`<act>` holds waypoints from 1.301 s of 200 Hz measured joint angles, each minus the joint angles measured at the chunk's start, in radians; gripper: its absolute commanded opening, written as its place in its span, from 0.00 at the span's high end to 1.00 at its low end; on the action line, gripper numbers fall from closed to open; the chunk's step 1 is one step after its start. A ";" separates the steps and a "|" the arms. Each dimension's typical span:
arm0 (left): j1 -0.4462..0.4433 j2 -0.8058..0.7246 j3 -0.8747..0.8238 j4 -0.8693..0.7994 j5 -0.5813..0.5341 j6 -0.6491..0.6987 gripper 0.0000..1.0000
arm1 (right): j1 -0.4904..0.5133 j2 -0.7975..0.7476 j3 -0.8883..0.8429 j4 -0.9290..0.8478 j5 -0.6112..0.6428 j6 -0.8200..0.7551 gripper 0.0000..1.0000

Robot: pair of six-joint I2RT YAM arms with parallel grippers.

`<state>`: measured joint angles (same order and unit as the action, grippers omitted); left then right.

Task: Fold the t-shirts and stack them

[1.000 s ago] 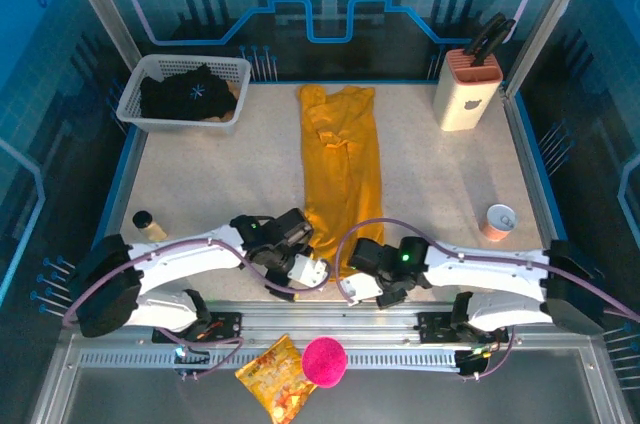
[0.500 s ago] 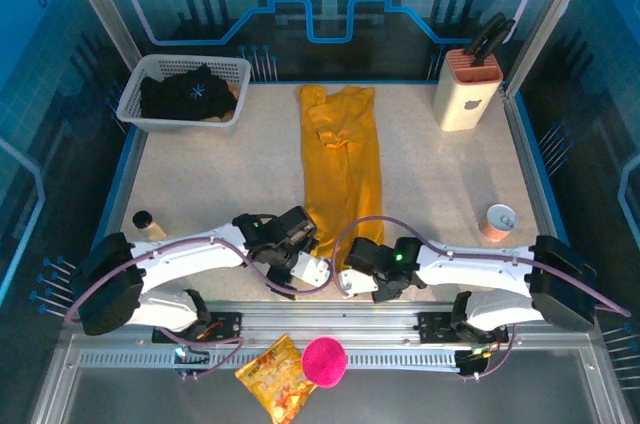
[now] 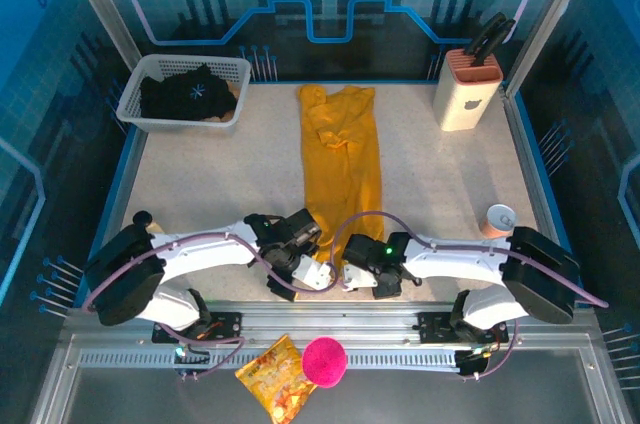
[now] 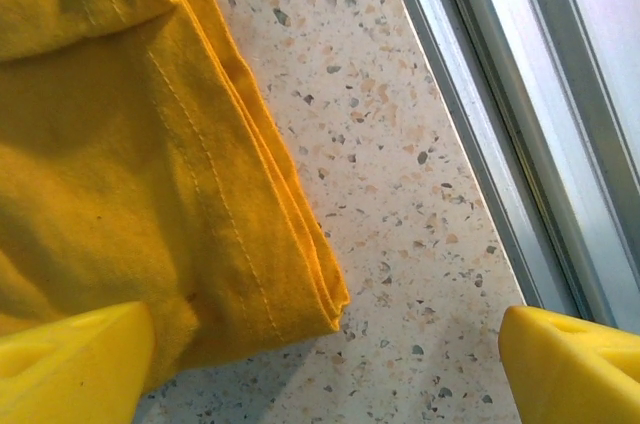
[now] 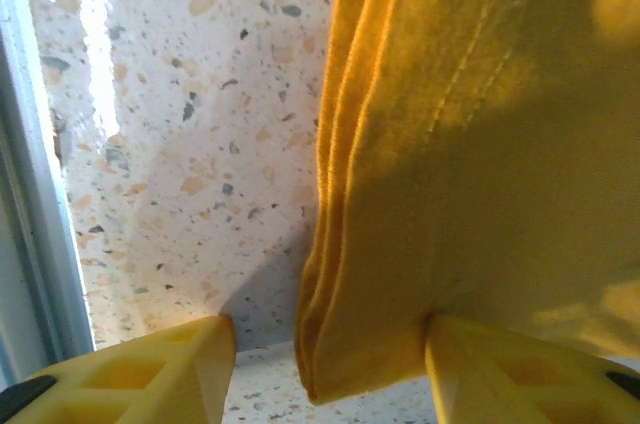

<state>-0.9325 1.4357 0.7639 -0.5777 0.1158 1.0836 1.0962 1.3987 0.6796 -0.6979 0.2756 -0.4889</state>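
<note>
Biggest thing you've got is the speckled table [image 3: 220,174], and down the middle of it runs the mustard-orange tee [image 3: 345,164], folded into a long narrow strip from the far edge right to the near edge

Your left arm [image 3: 190,254] and right arm [image 3: 460,259] both lie low along the near side and meet at the near end of that strip

Far left there's a white basket [image 3: 135,96] with the black tee [image 3: 175,99] bunched up inside, white starburst facing up. Far right is a knife block [image 3: 467,89]. Off the table, in front of the rail, you can see a snack bag [image 3: 277,391] and a pink ball [image 3: 323,361] side by side, and there's a small cup [image 3: 499,220] near the right edge

Now the grippers. Your left gripper [image 3: 318,274] sits at the near left corner of the tee. From its wrist camera the left gripper [image 4: 320,344] is spread wide, gripping nothing: one finger [image 4: 70,364] is over the cloth, the other [image 4: 570,364] is way over by the metal rail, and the folded corner of the tee [image 4: 120,144] lies flat on the table between them

Your right gripper [image 3: 352,277] is just beside it on the same near end. In its wrist view the right gripper [image 5: 325,354] has the layered hem of the tee [image 5: 480,144] between its fingers, but it isn't pinched: bare table shows between one finger [image 5: 150,374] and the cloth edge, while the other finger [image 5: 500,374] is up against the fabric. So it's released too
</note>
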 measured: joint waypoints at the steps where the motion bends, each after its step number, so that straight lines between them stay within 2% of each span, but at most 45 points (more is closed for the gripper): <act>1: 0.000 0.001 0.000 0.000 0.000 0.000 0.11 | 0.000 0.000 0.000 -0.001 0.000 0.000 0.48; 50: 0.000 0.071 0.033 0.000 -0.016 0.014 0.12 | -0.022 0.025 0.016 -0.024 -0.036 0.011 0.55; 113: 0.001 0.140 0.068 0.034 -0.044 0.015 0.26 | -0.037 0.023 0.019 -0.030 -0.060 0.016 0.58; 156: 0.000 0.155 0.068 0.036 -0.047 0.017 0.32 | -0.046 -0.032 -0.010 0.008 -0.037 0.033 0.48; 182: 0.000 0.156 0.065 0.037 -0.047 0.019 0.36 | -0.057 -0.096 -0.024 0.043 -0.010 0.037 0.46; 196: 0.000 0.157 0.065 0.035 -0.047 0.019 0.40 | -0.057 -0.124 -0.026 0.057 -0.003 0.036 0.46; 211: -0.002 0.160 0.066 0.029 -0.043 0.021 0.52 | -0.057 -0.137 -0.026 0.071 -0.003 0.036 0.46; 226: -0.005 0.161 0.069 0.017 -0.040 0.019 0.59 | -0.057 -0.136 -0.026 0.077 -0.011 0.036 0.47; 260: -0.006 0.170 0.078 0.017 -0.045 0.023 0.64 | -0.057 -0.114 -0.026 0.081 -0.039 0.033 0.46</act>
<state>-0.9382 1.6054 0.8421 -0.5610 0.0708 1.1061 1.0393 1.2850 0.6537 -0.6167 0.2367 -0.4557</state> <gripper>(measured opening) 0.364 0.535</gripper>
